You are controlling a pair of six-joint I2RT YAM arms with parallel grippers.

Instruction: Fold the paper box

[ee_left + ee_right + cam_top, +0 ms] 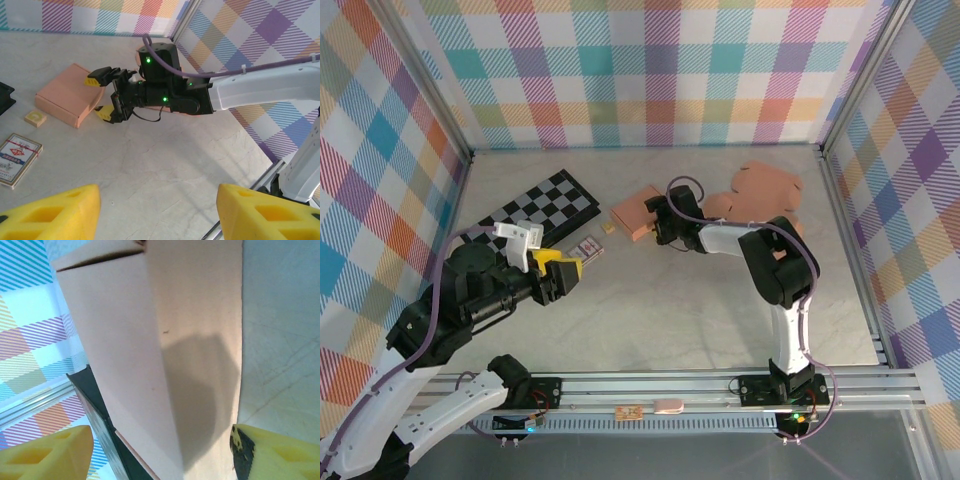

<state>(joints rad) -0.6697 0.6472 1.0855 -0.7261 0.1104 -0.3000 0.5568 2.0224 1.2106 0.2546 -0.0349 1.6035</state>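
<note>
Right gripper (100, 95): stands wide open, grips nothing. Straddles a corner of the folded paper box (62, 95), one yellow finger (96, 78) over its top, the other at its side; cannot tell whether either touches. Left gripper (157, 200): gapes wide too, empty, well short of the box. Ahead and to the left of its jaws, a card deck (19, 159) and a small wooden tile (35, 118). Behind the right jaws, beside that arm, a flat cardboard blank (765, 188).

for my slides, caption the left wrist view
Right gripper, jaws apart around a corner of the salmon-pink paper box on a pale marble table
</note>
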